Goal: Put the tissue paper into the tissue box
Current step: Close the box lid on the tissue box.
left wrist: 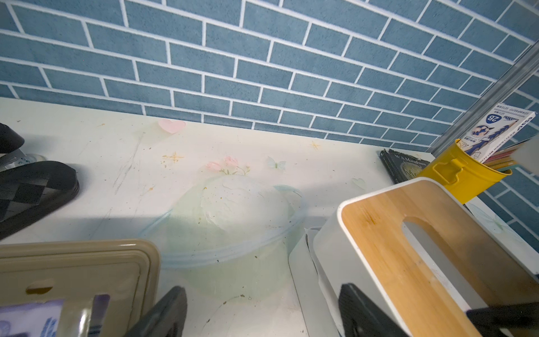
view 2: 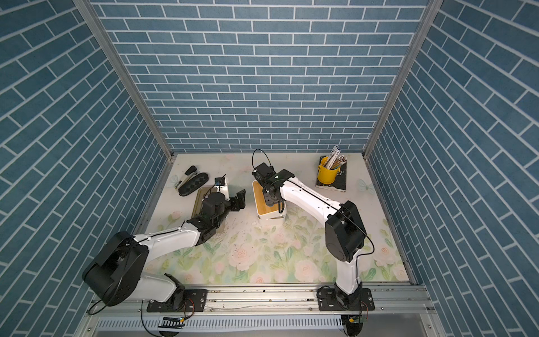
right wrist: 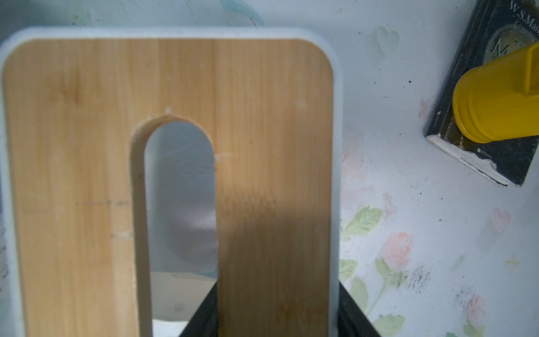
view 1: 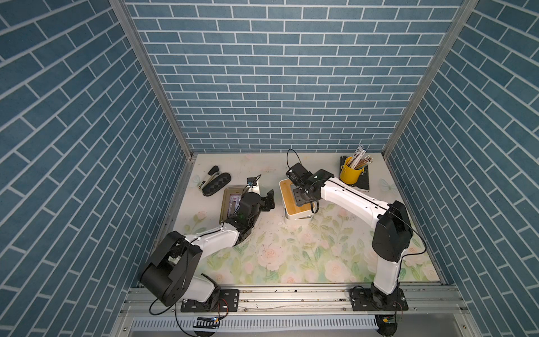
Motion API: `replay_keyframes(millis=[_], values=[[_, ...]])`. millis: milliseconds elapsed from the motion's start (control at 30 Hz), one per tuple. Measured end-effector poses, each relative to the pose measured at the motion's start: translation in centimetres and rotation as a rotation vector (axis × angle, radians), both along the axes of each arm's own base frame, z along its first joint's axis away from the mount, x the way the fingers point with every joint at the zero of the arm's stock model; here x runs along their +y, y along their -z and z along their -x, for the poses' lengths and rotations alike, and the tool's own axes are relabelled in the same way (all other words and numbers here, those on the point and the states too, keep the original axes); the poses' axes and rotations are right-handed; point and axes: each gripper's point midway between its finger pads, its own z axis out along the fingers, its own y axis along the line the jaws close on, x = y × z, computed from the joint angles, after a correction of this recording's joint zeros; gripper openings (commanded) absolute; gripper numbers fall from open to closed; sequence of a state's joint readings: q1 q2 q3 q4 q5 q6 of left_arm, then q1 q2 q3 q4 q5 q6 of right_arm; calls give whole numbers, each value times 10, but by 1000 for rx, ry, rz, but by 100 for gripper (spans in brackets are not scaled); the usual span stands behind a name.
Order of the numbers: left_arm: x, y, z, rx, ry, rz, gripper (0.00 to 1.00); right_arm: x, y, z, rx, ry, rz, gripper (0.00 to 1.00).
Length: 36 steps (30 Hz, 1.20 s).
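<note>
Lid-closing step. Held tissue box lid (right wrist: 87, 146) tilted off base (view 1: 297, 218) with right gripper (right wrist: 277, 315), half-closed across slot edge. Kept left gripper (view 1: 268, 202) wide, empty. Judged tissue paper (left wrist: 29, 318) in box (left wrist: 73, 262); lid needed setting on next.

Both top views are hanging high over the front rail (view 1: 291, 297), tilting down toward the back wall (view 1: 280, 73) and taking in the whole table (view 1: 291, 262) from afar, each covering almost the same ground with a slight sideways shift. The left wrist view is sitting low and near the table, facing the back wall across it. The right wrist view is looking almost straight down from very close on the tissue box (right wrist: 262, 116), sharing that box, the yellow cup (right wrist: 495, 102) and the book (right wrist: 510, 163) with the left wrist view.
</note>
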<state>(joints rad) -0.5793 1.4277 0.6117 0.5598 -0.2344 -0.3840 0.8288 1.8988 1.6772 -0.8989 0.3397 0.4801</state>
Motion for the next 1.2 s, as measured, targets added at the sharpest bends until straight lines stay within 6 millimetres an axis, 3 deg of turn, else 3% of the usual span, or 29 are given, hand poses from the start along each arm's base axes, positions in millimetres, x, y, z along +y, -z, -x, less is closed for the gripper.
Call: replay_keyframes(millis=[300,433,767,1200], values=[[0,1,1,-1,3,-2,87,45,6,-5,1,-37,-13,20],[1,1,2,-2,5,-3,87,50,10,-5,11,-37,15,20],[1,2,3,-1,6,-6,87,18,14,-7,27,13,162,20],[1,2,3,-1,6,-6,87,1,9,-14,27,55,171,20]])
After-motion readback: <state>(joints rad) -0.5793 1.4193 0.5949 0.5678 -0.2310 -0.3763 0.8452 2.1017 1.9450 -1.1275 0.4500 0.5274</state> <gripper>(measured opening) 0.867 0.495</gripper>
